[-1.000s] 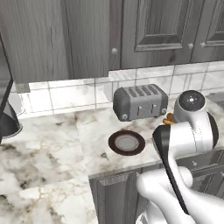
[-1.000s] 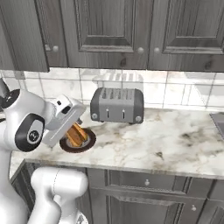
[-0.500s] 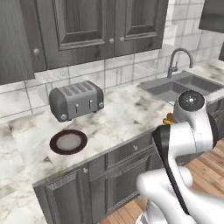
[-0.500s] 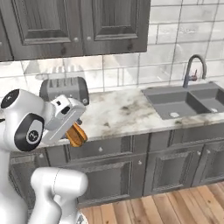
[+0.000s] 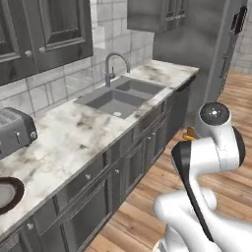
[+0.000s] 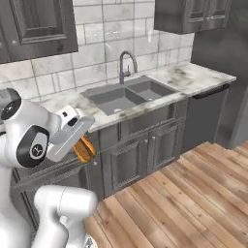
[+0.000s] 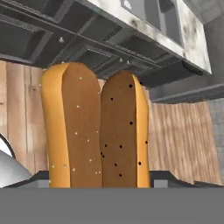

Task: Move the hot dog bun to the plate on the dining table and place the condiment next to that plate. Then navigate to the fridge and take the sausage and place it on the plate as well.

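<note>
My gripper (image 6: 81, 145) is shut on the hot dog bun (image 6: 85, 150), a tan-orange oblong with a split along its length. I hold it in the air in front of the dark lower cabinets, above the wooden floor. In the hand view the bun (image 7: 94, 127) stands upright between the fingers and hides most of them. From the left base view only an orange tip of the bun (image 5: 189, 133) peeks out beside the arm's wrist. The tall pale grey fridge (image 5: 216, 64) stands at the far end of the counter. The plate, the dining table, the condiment and the sausage are out of view.
A marble counter (image 5: 74, 133) carries a grey double sink (image 6: 128, 94) with a faucet (image 5: 114, 66), a toaster (image 5: 15, 130) and a dark brown plate (image 5: 5, 194) at the left. A dishwasher front (image 6: 203, 116) sits under the counter's right end. Wooden floor (image 6: 184, 193) spreads in front.
The whole scene has swept sideways as the base moved: toaster and brown plate slid to the left edge, sink and fridge came into view. The bun stays in my gripper.
</note>
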